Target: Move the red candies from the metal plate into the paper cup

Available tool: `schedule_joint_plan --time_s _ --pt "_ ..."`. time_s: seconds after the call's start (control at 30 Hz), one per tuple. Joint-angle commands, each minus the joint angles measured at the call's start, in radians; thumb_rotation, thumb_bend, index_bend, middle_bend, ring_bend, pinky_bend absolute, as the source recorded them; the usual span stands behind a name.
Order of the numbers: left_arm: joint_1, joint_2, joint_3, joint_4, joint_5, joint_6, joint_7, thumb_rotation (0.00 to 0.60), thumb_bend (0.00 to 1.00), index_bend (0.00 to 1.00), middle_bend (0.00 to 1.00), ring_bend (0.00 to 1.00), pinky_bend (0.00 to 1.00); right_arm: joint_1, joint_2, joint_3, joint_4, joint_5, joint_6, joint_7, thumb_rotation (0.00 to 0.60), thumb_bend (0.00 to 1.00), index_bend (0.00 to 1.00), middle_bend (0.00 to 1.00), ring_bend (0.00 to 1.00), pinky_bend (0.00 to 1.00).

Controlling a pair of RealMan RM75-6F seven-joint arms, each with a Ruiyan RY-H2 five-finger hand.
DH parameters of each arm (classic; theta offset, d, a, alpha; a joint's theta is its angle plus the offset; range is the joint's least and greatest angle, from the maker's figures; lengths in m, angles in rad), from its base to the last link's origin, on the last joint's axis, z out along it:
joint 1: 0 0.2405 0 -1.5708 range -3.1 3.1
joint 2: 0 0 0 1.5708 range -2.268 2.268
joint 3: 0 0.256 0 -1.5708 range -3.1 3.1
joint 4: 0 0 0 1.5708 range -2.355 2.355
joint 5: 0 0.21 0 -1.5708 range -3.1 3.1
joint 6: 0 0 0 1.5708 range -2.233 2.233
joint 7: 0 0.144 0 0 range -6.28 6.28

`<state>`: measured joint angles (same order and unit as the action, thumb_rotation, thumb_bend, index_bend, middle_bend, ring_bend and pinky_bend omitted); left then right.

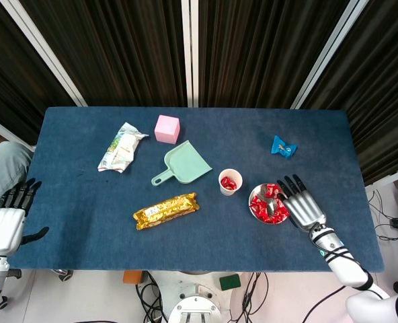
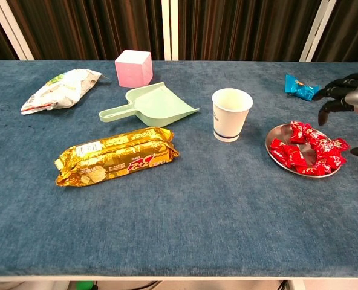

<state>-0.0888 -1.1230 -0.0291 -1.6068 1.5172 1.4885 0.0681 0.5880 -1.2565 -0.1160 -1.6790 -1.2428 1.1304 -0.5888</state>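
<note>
Hovering just to the right of the metal plate (image 1: 255, 194), the right hand (image 1: 304, 207) has its fingers spread and nothing in them, so this looks like the reach for the next candy. The red candies (image 2: 309, 148) sit heaped on the plate near the table's (image 1: 85, 202) front right, and the paper cup (image 1: 229, 182) stands upright just left of the plate with at least one red candy already showing inside it from the head view.

To do this pick well, the hand probably wants to come in from above and go for a candy on the edge of the heap instead of digging into the middle, since the wrappers look slippery and bunched together. A pinch on one wrapper seems safer than a full grab, which could drag several out or tip the shallow plate. The cup looks light, so the carry should stay high enough to clear its rim and release right over the opening.

The left hand (image 1: 5, 222) hangs off the table's left edge, fingers loosely apart, holding nothing. The blue candy (image 1: 283, 146) behind the plate isn't part of the job, so best to leave it alone.
</note>
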Motion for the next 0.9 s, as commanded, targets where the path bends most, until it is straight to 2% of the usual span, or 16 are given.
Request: schedule_joint_plan --time_s 0.03,0.5,0.9 --pt "0.0 0.0 0.001 0.0 0.002 0.001 0.0 0.6 0.09 0.07 0.05 0.01 0.14 -0.011 -0.017 0.002 0.027 0.002 -0.017 0.01 0.6 0.27 0.35 0.05 0.0 0.0" --pt "-0.001 -0.001 0.0 0.001 -0.003 -0.002 0.001 0.6 0.09 0.07 0.05 0.01 0.14 -0.036 -0.085 0.027 0.118 -0.009 -0.061 0.017 0.6 0.29 0.42 0.05 0.0 0.0" --pt "-0.001 0.0 0.0 0.002 -0.004 -0.002 -0.001 0.6 0.09 0.07 0.05 0.01 0.14 -0.045 -0.109 0.05 0.144 -0.022 -0.077 0.004 0.6 0.35 0.57 0.07 0.0 0.0"
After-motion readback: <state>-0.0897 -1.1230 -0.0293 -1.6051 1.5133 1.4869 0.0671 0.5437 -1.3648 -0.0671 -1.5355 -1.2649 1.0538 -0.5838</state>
